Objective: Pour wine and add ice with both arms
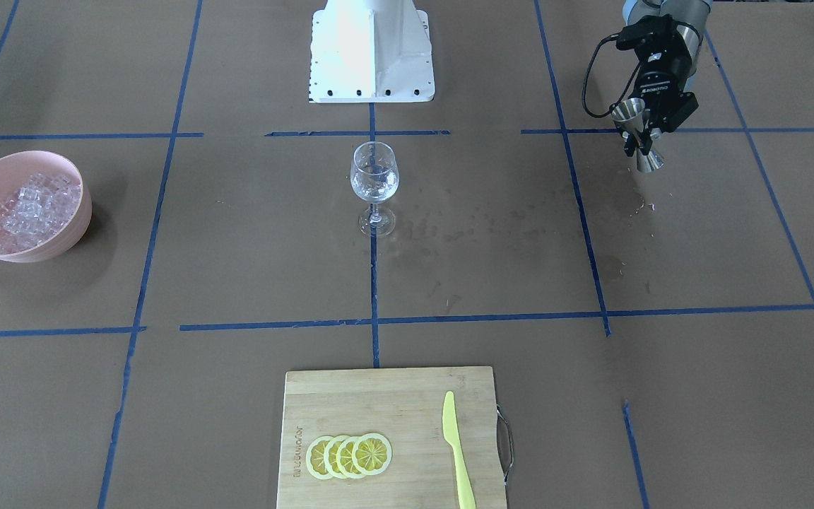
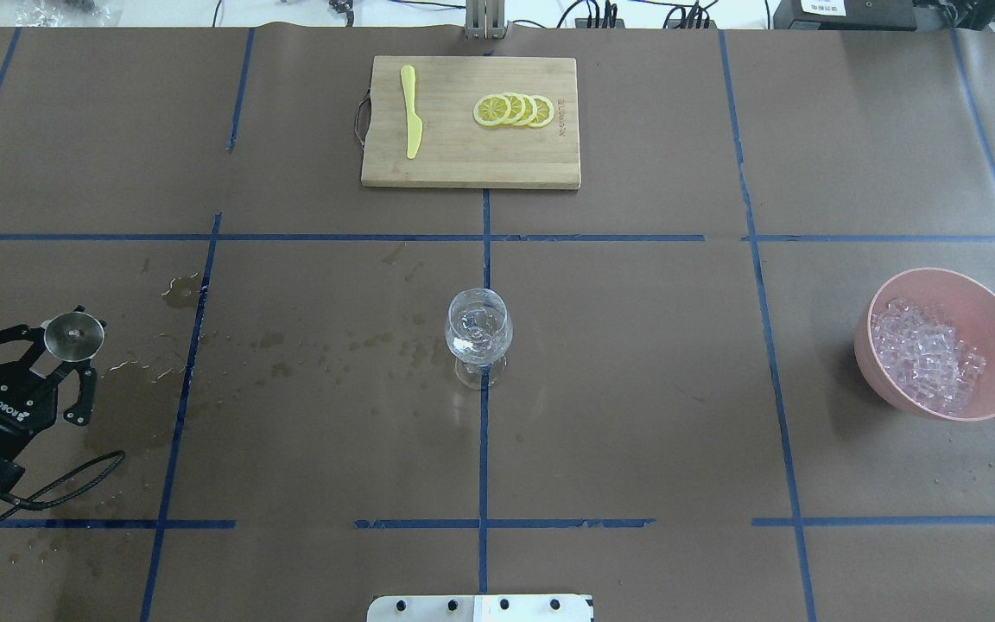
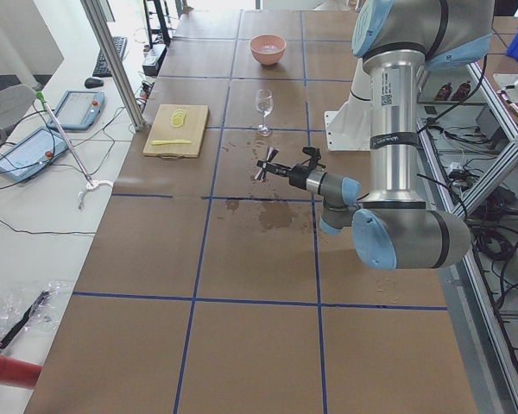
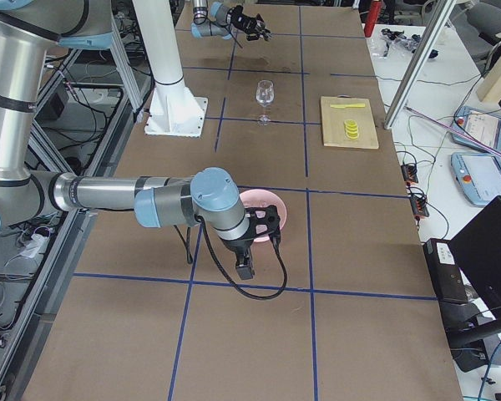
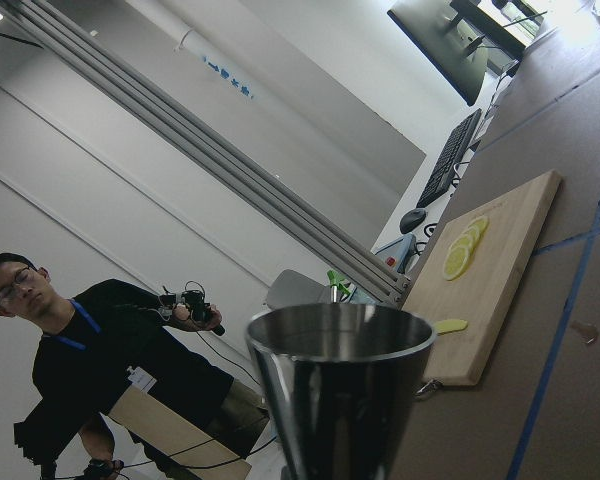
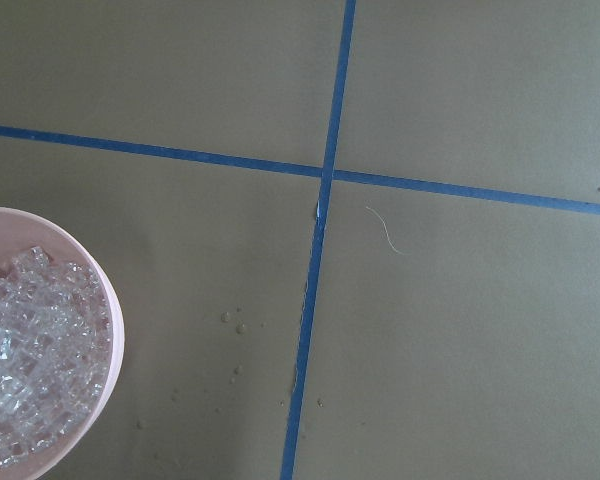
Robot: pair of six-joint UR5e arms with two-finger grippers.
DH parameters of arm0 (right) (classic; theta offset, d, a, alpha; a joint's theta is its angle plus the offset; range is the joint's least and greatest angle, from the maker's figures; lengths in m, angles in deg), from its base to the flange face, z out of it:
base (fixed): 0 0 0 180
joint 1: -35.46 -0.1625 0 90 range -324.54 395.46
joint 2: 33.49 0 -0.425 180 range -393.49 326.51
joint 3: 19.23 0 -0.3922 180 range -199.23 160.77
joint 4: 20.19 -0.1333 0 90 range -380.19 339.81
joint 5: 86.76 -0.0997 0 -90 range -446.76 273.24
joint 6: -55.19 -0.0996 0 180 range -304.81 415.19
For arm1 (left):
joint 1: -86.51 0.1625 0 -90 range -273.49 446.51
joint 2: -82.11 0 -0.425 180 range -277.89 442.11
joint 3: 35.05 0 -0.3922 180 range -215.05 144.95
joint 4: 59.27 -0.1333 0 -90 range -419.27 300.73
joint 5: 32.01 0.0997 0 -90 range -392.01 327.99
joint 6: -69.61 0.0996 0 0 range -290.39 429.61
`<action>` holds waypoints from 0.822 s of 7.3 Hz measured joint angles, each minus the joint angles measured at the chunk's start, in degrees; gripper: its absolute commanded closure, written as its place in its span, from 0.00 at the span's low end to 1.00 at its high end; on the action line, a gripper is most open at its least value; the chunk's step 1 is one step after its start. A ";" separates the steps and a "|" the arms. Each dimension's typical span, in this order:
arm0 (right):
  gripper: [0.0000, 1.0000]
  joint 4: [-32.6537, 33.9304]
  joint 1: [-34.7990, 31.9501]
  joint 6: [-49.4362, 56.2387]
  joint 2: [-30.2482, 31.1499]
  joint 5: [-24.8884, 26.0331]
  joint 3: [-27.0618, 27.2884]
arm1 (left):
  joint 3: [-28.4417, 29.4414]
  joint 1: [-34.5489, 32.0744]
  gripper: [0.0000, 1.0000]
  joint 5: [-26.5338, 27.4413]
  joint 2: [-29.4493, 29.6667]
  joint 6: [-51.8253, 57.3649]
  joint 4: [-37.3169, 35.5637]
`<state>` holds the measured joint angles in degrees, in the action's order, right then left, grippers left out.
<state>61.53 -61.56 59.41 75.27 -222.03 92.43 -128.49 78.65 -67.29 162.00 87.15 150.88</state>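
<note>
My left gripper is shut on a steel jigger, held above the table's left side; it also shows in the front view, holding the jigger tilted. The left wrist view shows the jigger's cup close up. A clear wine glass stands upright at the table's centre, well to the right of the jigger. The ice is heaped in a pink bowl at the far right. My right gripper hangs by the bowl's near edge; I cannot tell whether it is open. The right wrist view shows the ice.
A wooden cutting board with lemon slices and a yellow knife lies at the far middle edge. Wet stains mark the paper near the left gripper. The white robot base stands at the near edge.
</note>
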 measured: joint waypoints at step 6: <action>0.00 -0.36 -0.22 0.07 0.32 -0.06 0.27 | 6.54 0.47 1.00 -8.37 0.32 -43.88 0.03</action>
<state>61.18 -61.79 59.48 75.59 -222.08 92.69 -121.95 79.11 -75.66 162.32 43.27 150.91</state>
